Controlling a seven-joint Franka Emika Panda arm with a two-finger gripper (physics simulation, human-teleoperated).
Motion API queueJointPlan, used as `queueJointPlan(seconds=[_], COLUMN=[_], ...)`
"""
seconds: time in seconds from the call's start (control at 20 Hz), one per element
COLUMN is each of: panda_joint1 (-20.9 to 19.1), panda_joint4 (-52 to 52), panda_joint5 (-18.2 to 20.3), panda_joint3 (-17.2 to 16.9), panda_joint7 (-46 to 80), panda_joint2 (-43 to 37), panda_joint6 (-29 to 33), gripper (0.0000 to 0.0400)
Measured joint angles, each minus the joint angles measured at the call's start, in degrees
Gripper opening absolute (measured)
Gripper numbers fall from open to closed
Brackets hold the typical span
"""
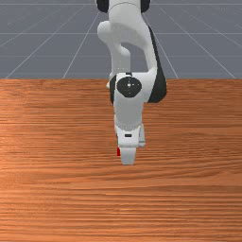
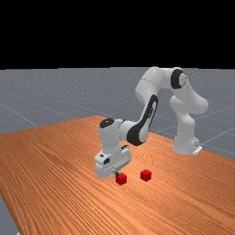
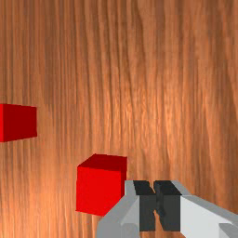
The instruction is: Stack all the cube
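The white and grey arm reaches from its base, at the right side of the far view, across to the left of centre there, with the hand pointing down over the orange-brown wooden table. The gripper is clenched on nothing: in the wrist view, the dark pads are drawn together with at most a thin slit between them, and no cube is caught there.

Two red cubes sit on the table, separate from each other, neither stacked on the other. The nearer red cube is in the lower middle of the far view, just beside the fingertips; whether they touch it cannot be told. The other red cube lies a little to the far view's right of it, with bare wood between the two. The wrist view cuts that one off at the picture's edge, while a finger overlaps the nearer one's corner.

In the front view, the arm comes down from the top to just below the middle, and a narrow strip of red peeks out at the front view's left of the hand; which cube it belongs to cannot be told.
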Motion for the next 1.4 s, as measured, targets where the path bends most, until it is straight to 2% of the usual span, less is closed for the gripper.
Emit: queueJointPlan(seconds=[0.05,0.1,0.15,0.2,0.3,0.4,0.55,0.9,1.4], panda_joint1=[-0.06,-0.24,-0.29,-0.13,-0.16,-0.07,-0.62,-0.29,-0.31], panda_joint4=[-13.54,-13.63,-13.64,-13.77,-14.45,-14.49,-14.54,-16.81,-13.78], panda_joint5=[-0.16,0.08,0.08,-0.02,-0.08,0.06,0.49,0.16,0.19], panda_joint3=[-0.10,-0.01,-0.02,-0.22,-0.20,-0.29,0.29,-0.02,0.02], panda_joint7=[-0.28,-0.31,-0.37,0.01,-0.16,0.35,-0.68,-0.25,-0.28], panda_joint2=[-4.54,-4.44,-4.42,-4.49,-4.89,-5.05,-4.92,-5.88,-1.85], panda_joint6=[19.17,19.17,19.17,19.23,20.25,19.53,19.76,22.22,20.79], gripper=[0.0012,0.0164,0.0257,0.0313,0.0368,0.0388,0.0397,0.0400,0.0400])
